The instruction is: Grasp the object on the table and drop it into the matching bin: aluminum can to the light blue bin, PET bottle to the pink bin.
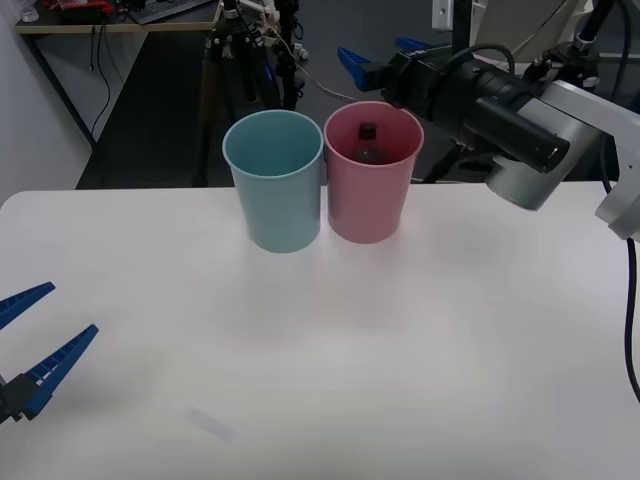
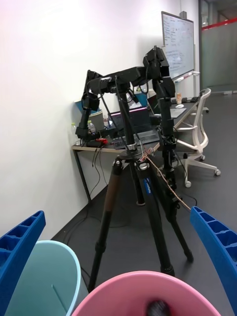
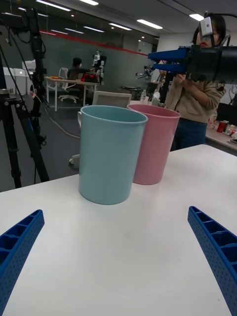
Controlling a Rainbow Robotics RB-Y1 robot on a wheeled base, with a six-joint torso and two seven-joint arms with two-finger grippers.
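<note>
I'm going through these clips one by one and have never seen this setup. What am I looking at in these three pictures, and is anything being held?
This is a two-armed robot at a white table. The wide picture comes from a camera above its arms; the two tall pictures come from cameras on its wrists, so the blue ribbed prongs at their bottom corners are that arm's own fingers.

On the table stand two buckets side by side: a light blue bin and a pink bin. A small dark-capped bottle already stands inside the pink one.

The right gripper is raised above and behind the pink bin, open and holding nothing. The left gripper waits well above the table's left side, also open and empty.
</note>
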